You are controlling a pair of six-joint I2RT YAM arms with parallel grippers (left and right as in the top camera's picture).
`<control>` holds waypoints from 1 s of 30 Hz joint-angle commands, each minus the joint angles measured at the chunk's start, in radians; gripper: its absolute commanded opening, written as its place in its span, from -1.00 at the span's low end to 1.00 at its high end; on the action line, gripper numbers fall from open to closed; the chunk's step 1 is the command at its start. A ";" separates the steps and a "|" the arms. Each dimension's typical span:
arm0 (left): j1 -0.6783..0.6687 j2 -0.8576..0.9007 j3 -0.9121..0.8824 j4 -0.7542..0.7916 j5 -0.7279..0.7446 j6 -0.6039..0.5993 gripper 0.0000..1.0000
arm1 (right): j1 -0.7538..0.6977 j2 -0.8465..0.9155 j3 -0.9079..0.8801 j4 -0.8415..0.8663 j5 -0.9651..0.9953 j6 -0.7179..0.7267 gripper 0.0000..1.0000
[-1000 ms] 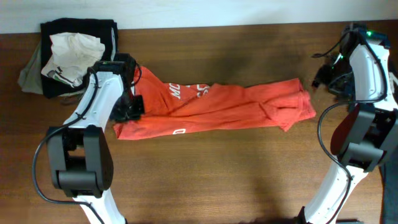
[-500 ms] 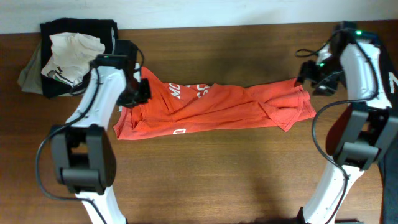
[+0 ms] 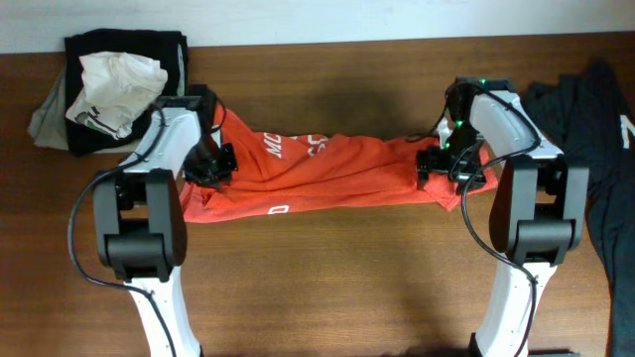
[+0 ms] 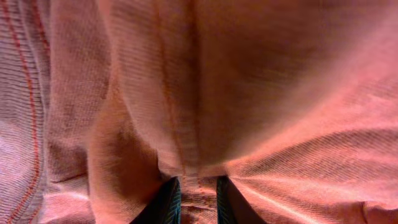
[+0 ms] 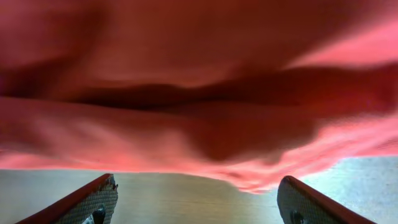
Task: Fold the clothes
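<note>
T-shirt (image 3: pixel 337 169): red-orange knit cotton, lying mid-table as a long, crumpled band running left to right, with diagonal creases and overlapping layers.
lettering (image 3: pixel 298 147): white block print, partly swallowed by folds near the left third. It can't be read whole.
white patch (image 3: pixel 286 209): small, on the lower edge of the band, too small to identify.
left gripper (image 4: pixel 194 202): over the shirt's left end. The jaws are narrow and a ridge of fabric is pinched between the two dark fingers (image 4: pixel 166 202).
fabric at left wrist: fine ribbed weave with a stitched seam line running along the left side, bunched into soft vertical pleats.
right gripper (image 5: pixel 196 202): at the shirt's right end, low to the table. The jaws are wide and the shirt's rumpled edge lies between them.
finger pads (image 5: pixel 93 200): grey, with a fine cross-hatched texture, set either side of the shirt's rumpled edge and not touching it.
table (image 3: pixel 327 278): dark brown wood grain, matte.
black garment (image 3: pixel 119 42): far-left corner, roughly squared off.
cream cloth (image 3: pixel 119 79): crumpled on top of the black garment.
grey-green cloth (image 3: pixel 45 119): sticks out at the pile's left side.
dark garment (image 3: pixel 595 149): limp, draped at the far right edge, well apart from the shirt.
</note>
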 commanded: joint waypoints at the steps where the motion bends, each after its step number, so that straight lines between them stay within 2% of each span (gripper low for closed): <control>1: 0.046 0.049 0.002 0.003 -0.049 0.019 -0.59 | 0.010 -0.026 -0.037 0.033 0.040 0.000 0.72; 5: 0.084 0.049 0.002 -0.004 -0.050 0.030 -0.60 | 0.009 -0.026 -0.117 0.097 0.141 0.087 0.66; 6: 0.092 0.049 0.002 -0.003 -0.053 0.031 -0.60 | 0.010 -0.026 -0.143 0.106 0.141 0.087 0.36; 8: 0.092 0.049 0.002 -0.003 -0.053 0.031 -0.60 | 0.009 -0.026 -0.153 0.111 0.141 0.088 0.25; 9: 0.092 0.049 0.002 -0.003 -0.053 0.032 -0.59 | 0.009 -0.026 -0.153 0.112 0.141 0.111 -0.05; 10: 0.092 0.049 0.002 -0.003 -0.053 0.032 -0.59 | 0.009 -0.026 -0.153 0.113 0.141 0.114 -0.20; 12: 0.092 0.049 0.002 -0.003 -0.057 0.038 -0.60 | 0.009 -0.026 -0.152 0.114 0.142 0.114 -0.30; 13: 0.092 0.049 0.002 -0.004 -0.066 0.039 -0.59 | 0.008 -0.026 -0.152 0.115 0.160 0.114 -0.49; 14: 0.094 0.049 0.002 -0.004 -0.078 0.038 -0.59 | 0.007 -0.026 -0.152 0.113 0.211 0.140 -0.56; 18: 0.116 0.049 0.002 -0.005 -0.149 0.037 -0.59 | 0.005 -0.026 -0.116 0.077 0.334 0.178 -0.60; 21: 0.143 0.049 0.002 -0.016 -0.174 0.037 -0.60 | -0.030 -0.026 -0.002 0.000 0.369 0.192 -0.90; 22: 0.146 0.049 0.002 -0.018 -0.174 0.037 -0.59 | -0.040 -0.026 0.024 -0.015 0.369 0.192 -0.92; 28: 0.153 0.049 0.002 -0.025 -0.174 0.037 -0.59 | -0.077 -0.026 0.049 0.008 0.368 0.192 -0.92; 30: 0.153 0.049 0.002 -0.039 -0.174 0.037 -0.59 | -0.077 -0.026 0.046 0.021 0.339 0.192 -0.78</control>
